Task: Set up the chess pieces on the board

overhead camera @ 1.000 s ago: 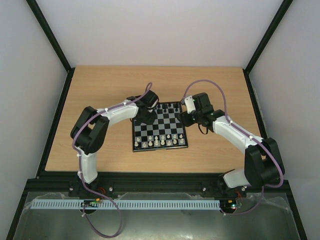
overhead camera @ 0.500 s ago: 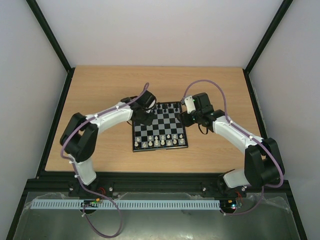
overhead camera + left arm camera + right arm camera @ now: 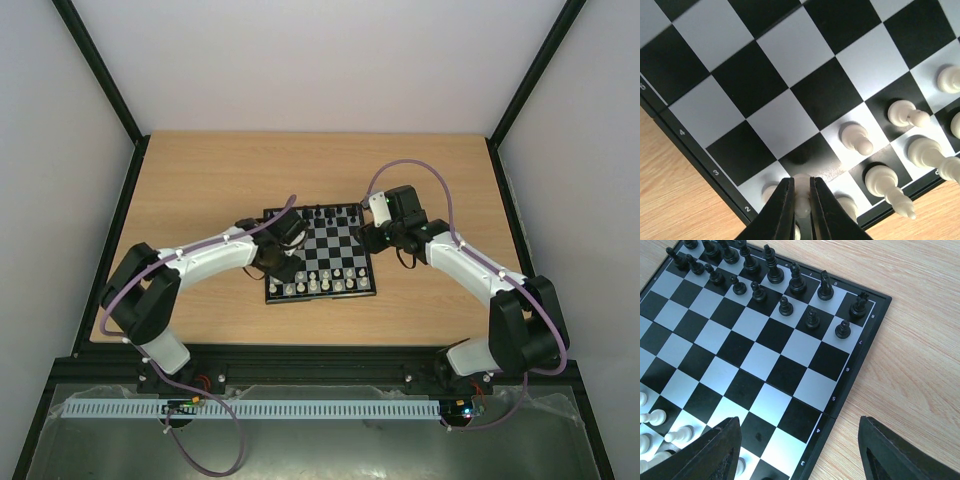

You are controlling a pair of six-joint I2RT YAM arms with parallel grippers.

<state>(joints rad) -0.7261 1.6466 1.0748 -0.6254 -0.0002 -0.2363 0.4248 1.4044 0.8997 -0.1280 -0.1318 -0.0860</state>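
Note:
The small checkered board (image 3: 322, 228) lies mid-table. Black pieces (image 3: 336, 213) line its far rows and white pieces (image 3: 322, 282) its near rows. My left gripper (image 3: 286, 266) hangs over the board's near-left corner, shut on a white pawn (image 3: 802, 199) held just above the second row (image 3: 799, 212). Other white pieces (image 3: 856, 138) stand to its right. My right gripper (image 3: 364, 238) is wide open and empty over the board's right edge (image 3: 797, 452). The black pieces (image 3: 768, 271) stand in two rows there.
Bare wooden table (image 3: 200, 180) surrounds the board. Black frame posts and pale walls enclose the table at left, right and back.
My left arm swung from the board's far-left corner toward the near-left corner, carrying the white pawn. The right arm has not moved.

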